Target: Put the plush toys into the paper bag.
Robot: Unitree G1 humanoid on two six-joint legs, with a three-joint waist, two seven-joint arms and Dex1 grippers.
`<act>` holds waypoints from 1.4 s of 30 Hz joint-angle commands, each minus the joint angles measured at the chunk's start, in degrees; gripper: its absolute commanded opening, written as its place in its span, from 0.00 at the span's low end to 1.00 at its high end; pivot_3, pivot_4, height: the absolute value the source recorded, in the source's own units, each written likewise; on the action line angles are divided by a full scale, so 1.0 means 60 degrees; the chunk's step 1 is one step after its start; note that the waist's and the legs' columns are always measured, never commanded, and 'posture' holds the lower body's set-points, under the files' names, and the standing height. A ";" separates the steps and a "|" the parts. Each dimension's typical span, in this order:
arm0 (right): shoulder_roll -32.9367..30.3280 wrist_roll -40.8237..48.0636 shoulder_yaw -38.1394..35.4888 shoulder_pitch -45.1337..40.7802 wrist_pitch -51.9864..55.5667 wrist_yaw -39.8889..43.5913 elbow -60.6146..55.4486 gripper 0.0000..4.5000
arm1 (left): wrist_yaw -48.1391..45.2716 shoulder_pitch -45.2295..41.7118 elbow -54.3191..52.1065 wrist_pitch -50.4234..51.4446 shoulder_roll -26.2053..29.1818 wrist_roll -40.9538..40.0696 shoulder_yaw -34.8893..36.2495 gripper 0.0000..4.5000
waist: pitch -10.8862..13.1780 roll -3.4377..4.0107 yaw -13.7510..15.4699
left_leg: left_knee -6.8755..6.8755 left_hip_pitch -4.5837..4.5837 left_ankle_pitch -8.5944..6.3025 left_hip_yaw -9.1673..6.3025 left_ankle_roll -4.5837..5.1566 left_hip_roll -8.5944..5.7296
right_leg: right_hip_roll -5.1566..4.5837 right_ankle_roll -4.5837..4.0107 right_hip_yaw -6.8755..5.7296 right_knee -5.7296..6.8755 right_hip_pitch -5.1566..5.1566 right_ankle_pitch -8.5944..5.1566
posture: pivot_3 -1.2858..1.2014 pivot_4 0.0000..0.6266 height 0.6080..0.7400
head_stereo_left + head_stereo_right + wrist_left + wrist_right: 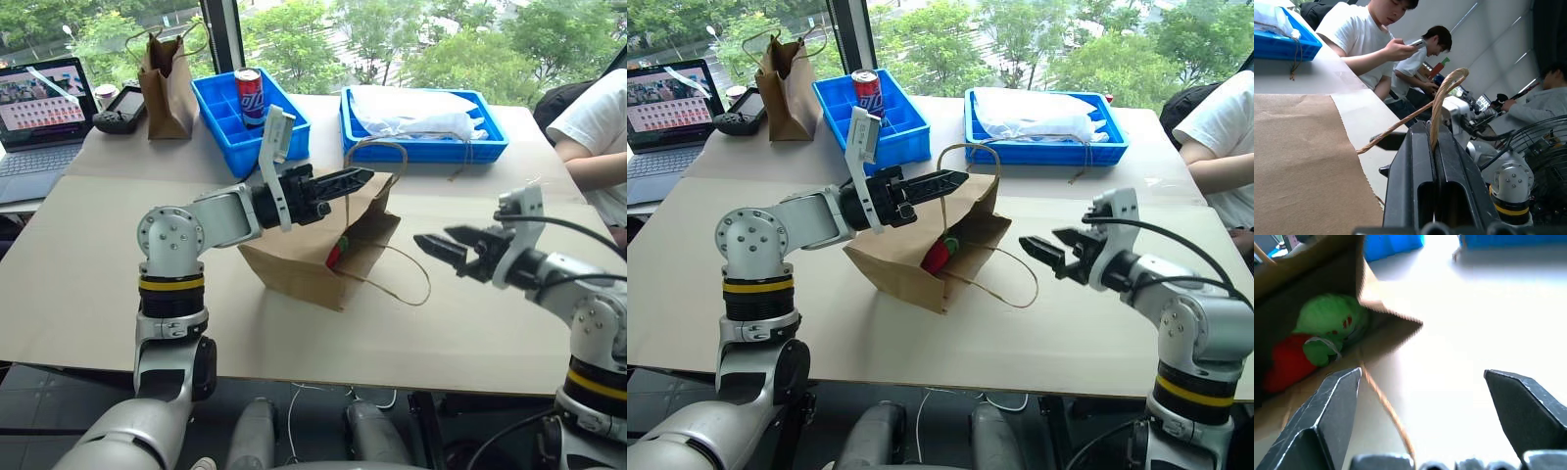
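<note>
My black end effectors are showing against the pale beige table. The light-brown paper bag is showing a red chili pepper and a bright-green ball inside. Blue trays and a red can are sitting at the far edge.

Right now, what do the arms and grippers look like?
Both arms are silver-grey metal with round bolted joint housings and a yellow-and-black band at the forearm. The left gripper and right gripper each have two black pointed fingers. A black cable loops over the right wrist.
</note>
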 commanded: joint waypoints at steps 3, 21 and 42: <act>0.0870 0.1113 -0.1279 0.0382 0.1147 -0.0713 -0.0157 1.00 | -0.0202 -0.0264 -0.0163 -0.0195 -0.0035 0.0029 0.0034 0.00 | 0.0001 0.0010 -0.0074 | 0.0000 0.0005 0.0005 0.0013 0.0008 -0.0002 | 0.0001 -0.0001 0.0017 0.0008 -0.0005 0.0001 | 0.52 0.24 0.86; 0.2548 0.7237 -0.3093 -0.1399 0.0761 -0.3144 0.0565 0.00 | -0.0150 -0.0631 0.0514 -0.0470 -0.0004 0.0043 0.0669 0.00 | 0.0002 0.0015 -0.0218 | 0.0000 0.0004 0.0008 0.0003 0.0012 0.0003 | 0.0006 -0.0002 0.0003 0.0009 0.0002 0.0002 | 0.52 0.24 0.86; 0.1589 1.0692 0.1222 -0.4653 -0.3674 -0.8245 -0.0075 0.00 | -0.4211 -0.2547 0.4709 -0.3275 0.1090 0.3960 -0.0093 0.00 | 0.0012 0.0027 -0.0247 | -0.0028 -0.0075 0.0010 -0.0008 0.0038 0.0004 | -0.0005 0.0003 -0.0020 -0.0015 -0.0045 -0.0002 | 0.52 0.24 0.86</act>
